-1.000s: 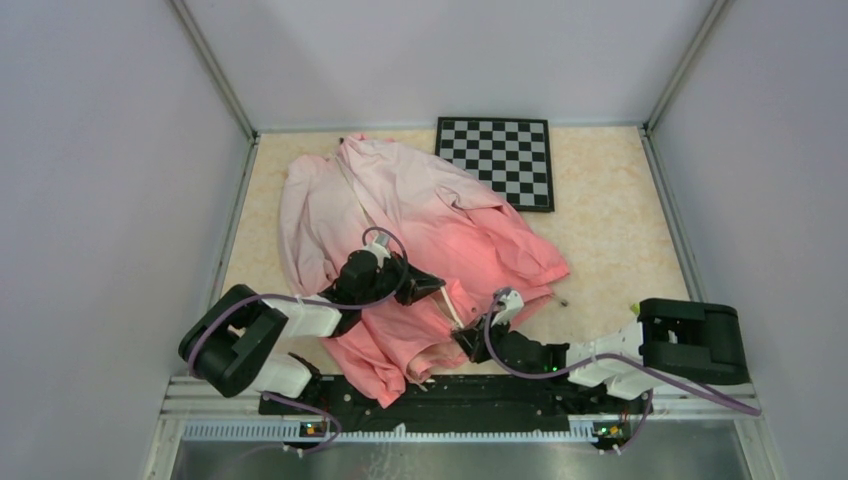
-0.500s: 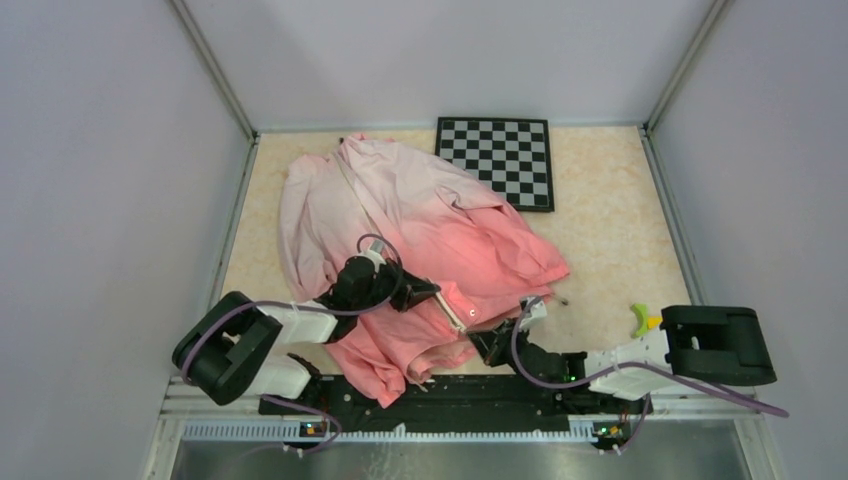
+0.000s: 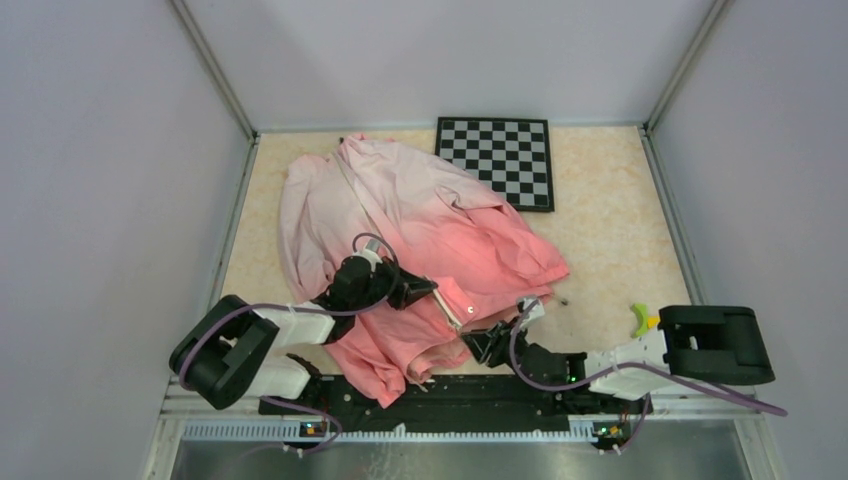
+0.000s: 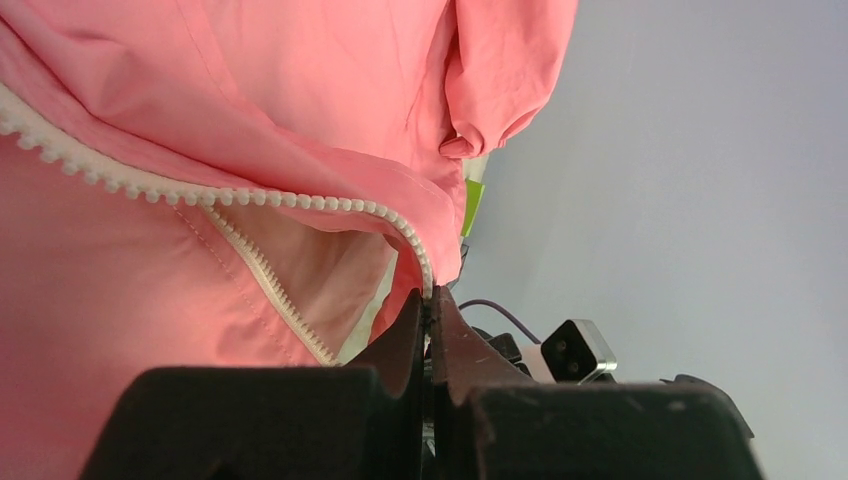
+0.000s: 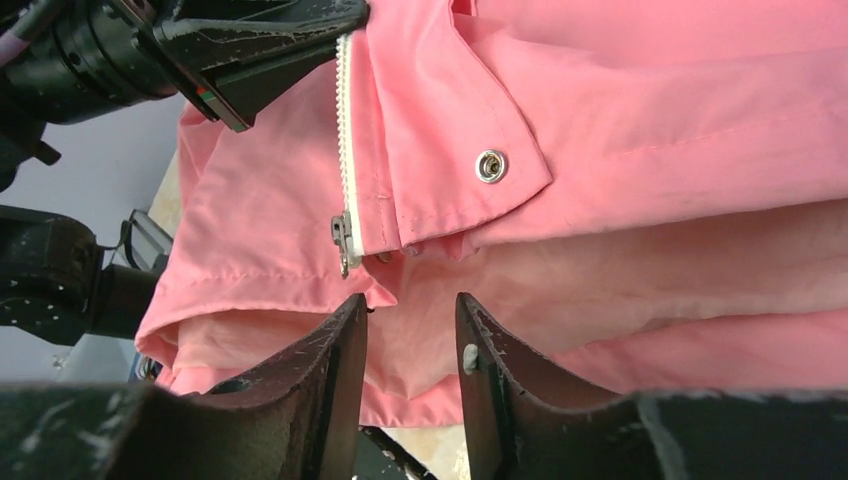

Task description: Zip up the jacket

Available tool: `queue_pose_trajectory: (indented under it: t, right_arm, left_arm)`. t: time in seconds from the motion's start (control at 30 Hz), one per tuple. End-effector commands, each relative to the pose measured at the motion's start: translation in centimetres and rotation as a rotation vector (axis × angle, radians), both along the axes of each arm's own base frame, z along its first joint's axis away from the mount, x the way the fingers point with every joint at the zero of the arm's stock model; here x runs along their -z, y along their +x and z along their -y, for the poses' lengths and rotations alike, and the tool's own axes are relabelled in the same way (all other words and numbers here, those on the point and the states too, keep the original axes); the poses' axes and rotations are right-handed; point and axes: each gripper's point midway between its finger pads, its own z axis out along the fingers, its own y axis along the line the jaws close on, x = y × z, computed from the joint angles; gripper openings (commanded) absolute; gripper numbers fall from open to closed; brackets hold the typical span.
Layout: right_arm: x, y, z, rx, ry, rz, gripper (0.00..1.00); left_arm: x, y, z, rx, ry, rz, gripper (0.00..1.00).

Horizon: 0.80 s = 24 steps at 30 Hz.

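crumpled pink jacket (image 3: 420,240), zipper (image 5: 346,150) open

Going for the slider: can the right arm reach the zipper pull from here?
Probably yes: the pull hangs exposed ahead of the open right fingers, nothing between; left fingers grip the jacket higher up.

No readable text, label, brand or number anywhere.

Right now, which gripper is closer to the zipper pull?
Right. The right gripper sits open just short of the zipper pull; the left gripper is shut on the jacket along its zipper, farther up.
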Motion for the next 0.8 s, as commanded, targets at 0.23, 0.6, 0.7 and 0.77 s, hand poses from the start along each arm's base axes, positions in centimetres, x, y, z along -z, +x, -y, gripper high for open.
queue_pose_trajectory:
  t: [0.23, 0.6, 0.7, 0.77]
  right_arm:
    - [-2.6, -1.9, -3.3, -0.21, 0.074, 0.239, 0.29]
    - [-2.5, -2.0, -2.6, -0.213, 0.006, 0.315, 0.29]
    - [-3.1, -2.2, -2.6, -0.214, 0.024, 0.318, 0.3]
    - [-3.2, -2.1, -2.8, -0.205, 0.015, 0.334, 0.28]
  left_arm:
    - [-2.3, 1.0, 0.7, 0.018, -0.041, 0.081, 0.0]
    - [-3.3, 1.0, 1.0, 0.034, -0.049, 0.076, 0.0]
    - [-3.4, 1.0, 0.8, 0.025, -0.038, 0.084, 0.0]
    - [-3.4, 1.0, 0.7, 0.02, -0.033, 0.088, 0.0]
